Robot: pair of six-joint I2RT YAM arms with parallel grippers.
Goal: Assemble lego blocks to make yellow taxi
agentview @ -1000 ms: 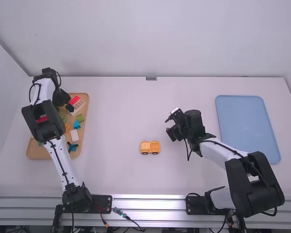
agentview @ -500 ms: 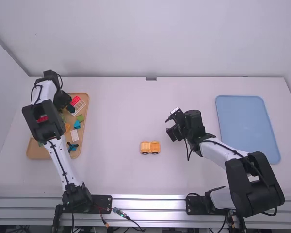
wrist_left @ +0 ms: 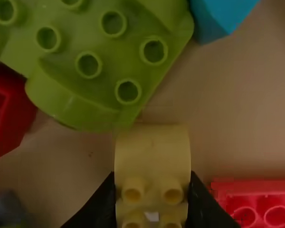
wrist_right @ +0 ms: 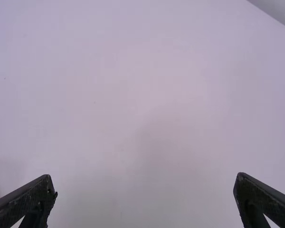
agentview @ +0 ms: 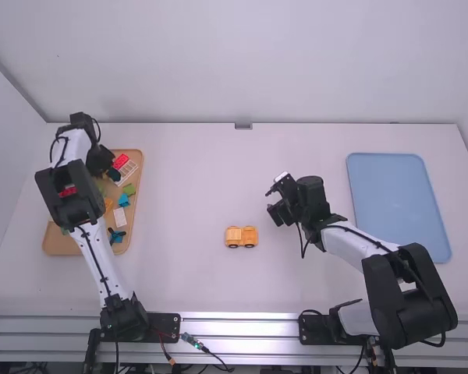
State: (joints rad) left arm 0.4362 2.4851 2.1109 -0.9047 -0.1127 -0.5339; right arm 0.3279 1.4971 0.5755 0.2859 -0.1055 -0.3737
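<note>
Over the far part of the wooden tray of blocks (agentview: pixel 60 245) is my left gripper (agentview: pixel 109 173). In the left wrist view a pale yellow block (wrist_left: pixel 152 154) with studs sits between the fingertips of my left gripper (wrist_left: pixel 152 202), which is shut on it; a green block (wrist_left: pixel 92 61) lies right beside it. On the table's middle stands a small yellow-orange vehicle (agentview: pixel 241 237) with dark wheels. My right gripper (agentview: pixel 274 204) is right of and beyond that vehicle; in the right wrist view my right gripper (wrist_right: pixel 145 190) stands wide open above bare table.
A blue tray (agentview: pixel 398 204) lies on the right side of the table. Red (wrist_left: pixel 256 202), blue (wrist_left: pixel 223 19) and other loose blocks lie around my left gripper in the wooden tray. The left wall rises close beside that tray.
My left gripper has shifted slightly over the far end of the wooden tray. The right arm and the vehicle have stayed where they were.
</note>
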